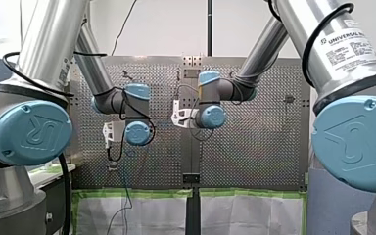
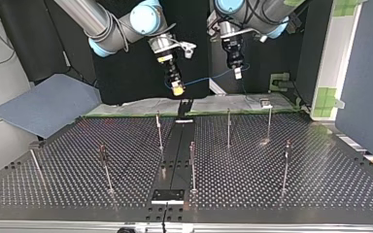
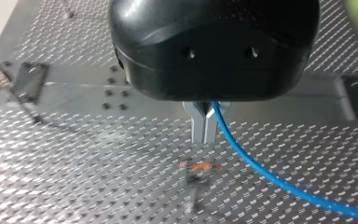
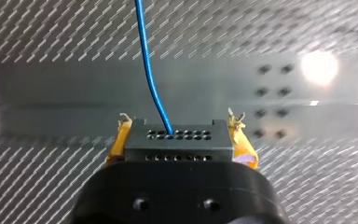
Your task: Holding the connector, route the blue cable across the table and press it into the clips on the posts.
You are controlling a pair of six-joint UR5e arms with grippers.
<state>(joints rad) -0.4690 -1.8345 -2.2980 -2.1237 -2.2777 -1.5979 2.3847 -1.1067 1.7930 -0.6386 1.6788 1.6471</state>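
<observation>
Above the far end of the dark centre strip (image 2: 175, 155) that divides the perforated tabletop (image 2: 291, 189), two pincers hang side by side in the top view, both clear of the surface. My right pincer (image 4: 179, 120) hovers almost directly over that end of the strip. Its yellow pads (image 4: 242, 147) are clamped on either side of a dark grey connector (image 4: 179, 142), a small block with rows of round holes in its face. The blue cable (image 4: 147, 60) leaves one of those holes and runs straight ahead, away from the pincer.

My left pincer (image 3: 204, 135) hangs off to one side of the strip, toward the top view's right. Its two metal fingers (image 3: 198, 126) are pressed together on the cable, which comes out between them and trails off sideways above the tabletop. Between the two pincers the cable crosses the air in a shallow sag, touching nothing. A loose length drops from the left pincer behind the tabletop's far edge.

Thin upright posts (image 2: 228, 127) stand on both sides of the strip, nearer the camera than the pincers. The cable is well apart from all of them.
</observation>
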